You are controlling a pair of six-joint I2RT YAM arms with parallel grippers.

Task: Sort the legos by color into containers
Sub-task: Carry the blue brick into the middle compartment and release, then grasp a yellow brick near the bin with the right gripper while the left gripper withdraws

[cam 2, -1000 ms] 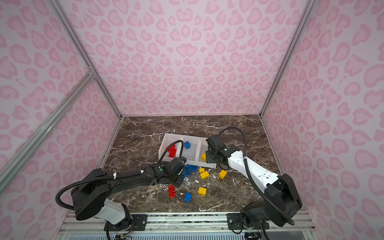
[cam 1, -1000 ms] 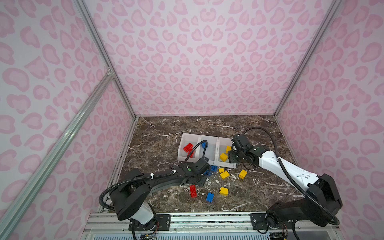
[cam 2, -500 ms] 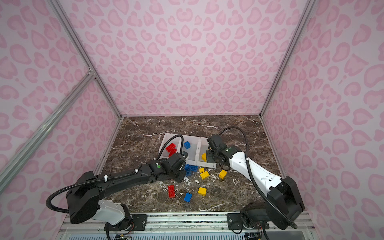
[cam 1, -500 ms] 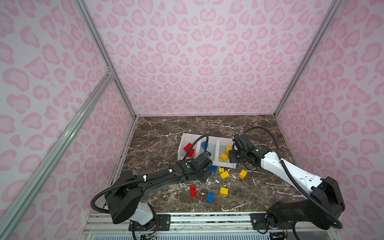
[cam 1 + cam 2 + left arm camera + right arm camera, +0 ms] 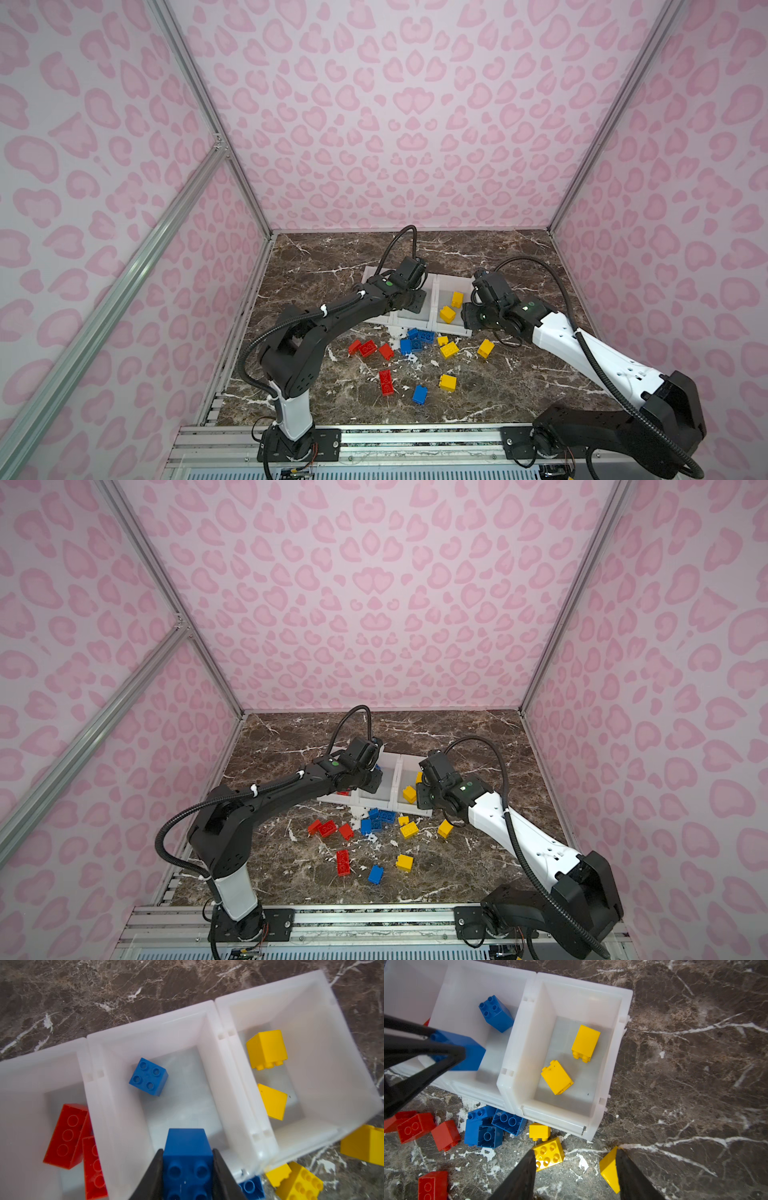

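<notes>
Setting, as we record it: robotics lab test cell. Pink leopard-print panel walls (image 5: 395,124), aluminium frame (image 5: 219,143), marble-look tabletop (image 5: 332,257), left arm (image 5: 332,311) and right arm (image 5: 582,353) bolted to a base rail (image 5: 415,440).

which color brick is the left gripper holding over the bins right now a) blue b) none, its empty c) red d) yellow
a: in the left wrist view the left gripper has its jaws shut on a blue brick above the middle bin, where a second blue brick lies.
</notes>
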